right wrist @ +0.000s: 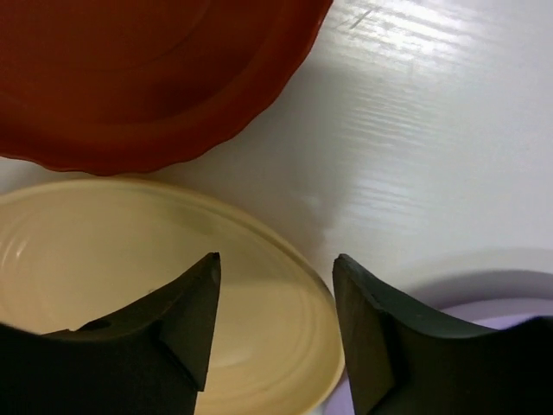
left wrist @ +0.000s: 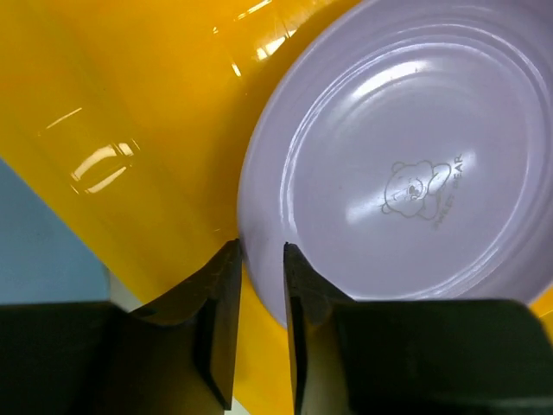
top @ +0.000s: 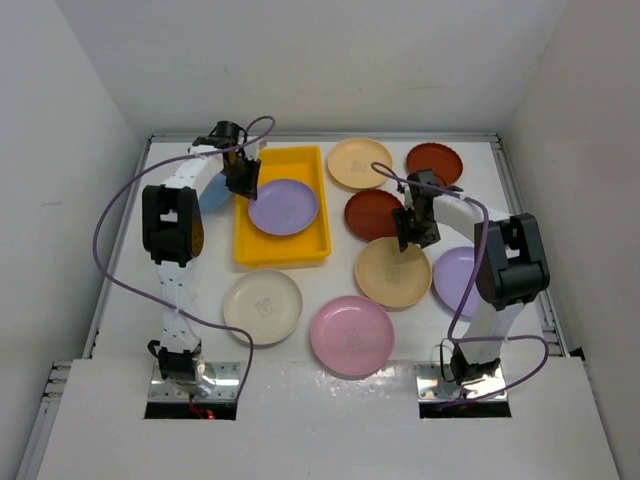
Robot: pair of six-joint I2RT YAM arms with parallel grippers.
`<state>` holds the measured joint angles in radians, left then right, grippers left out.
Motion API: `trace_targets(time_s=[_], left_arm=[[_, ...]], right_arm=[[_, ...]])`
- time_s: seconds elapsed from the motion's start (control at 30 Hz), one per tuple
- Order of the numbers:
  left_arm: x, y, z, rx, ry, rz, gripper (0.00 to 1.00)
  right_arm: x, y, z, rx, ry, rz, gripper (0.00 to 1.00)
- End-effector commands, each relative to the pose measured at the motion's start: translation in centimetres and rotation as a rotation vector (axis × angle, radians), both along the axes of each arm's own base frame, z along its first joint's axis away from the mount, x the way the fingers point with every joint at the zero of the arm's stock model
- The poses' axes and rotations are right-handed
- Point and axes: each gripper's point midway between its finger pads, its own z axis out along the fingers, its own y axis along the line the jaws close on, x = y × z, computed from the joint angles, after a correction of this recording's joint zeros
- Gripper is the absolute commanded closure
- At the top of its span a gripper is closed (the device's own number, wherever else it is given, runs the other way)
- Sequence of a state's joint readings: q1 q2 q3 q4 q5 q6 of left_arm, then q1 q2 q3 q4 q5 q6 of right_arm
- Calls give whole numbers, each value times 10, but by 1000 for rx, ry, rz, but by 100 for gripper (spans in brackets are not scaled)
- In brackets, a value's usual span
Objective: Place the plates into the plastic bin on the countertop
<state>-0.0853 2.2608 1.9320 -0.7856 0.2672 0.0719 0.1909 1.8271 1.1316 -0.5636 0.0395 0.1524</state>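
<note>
Progress is thin: one purple plate (top: 283, 206) lies in the yellow bin (top: 282, 255), and I count eight more out on the countertop (top: 325, 275). My left gripper (left wrist: 262, 251) sits at that plate's rim, fingers narrowly apart, gripping nothing. My right gripper (right wrist: 276, 264) straddles a tan plate (right wrist: 104, 251), fingers wide apart.

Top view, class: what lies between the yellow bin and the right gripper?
A dark red plate lies between the yellow bin and the right gripper, seen from the top view.
</note>
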Motion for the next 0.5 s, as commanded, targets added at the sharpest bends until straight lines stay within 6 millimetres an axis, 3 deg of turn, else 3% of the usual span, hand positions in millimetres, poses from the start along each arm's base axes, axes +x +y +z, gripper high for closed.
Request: trace_targets(time_s=[0.0, 0.07, 0.23, 0.33, 0.37, 0.43, 0.47], left_arm=[[8, 2, 10, 8, -43, 14, 70], [9, 2, 23, 6, -67, 14, 69], [13, -2, 37, 55, -122, -41, 62], [17, -10, 57, 67, -173, -67, 62], [17, -9, 65, 71, -192, -75, 62], [19, -10, 82, 68, -228, -73, 60], [19, -10, 82, 68, -228, -73, 60]], right_arm=[[8, 12, 1, 75, -50, 46, 47], [1, 9, -5, 72, -32, 44, 53], [-16, 1, -11, 43, -10, 66, 53], [-14, 0, -8, 38, -37, 100, 55], [-13, -1, -10, 34, -30, 103, 57], [-12, -3, -9, 20, -27, 97, 71], [-12, -4, -9, 17, -24, 88, 76]])
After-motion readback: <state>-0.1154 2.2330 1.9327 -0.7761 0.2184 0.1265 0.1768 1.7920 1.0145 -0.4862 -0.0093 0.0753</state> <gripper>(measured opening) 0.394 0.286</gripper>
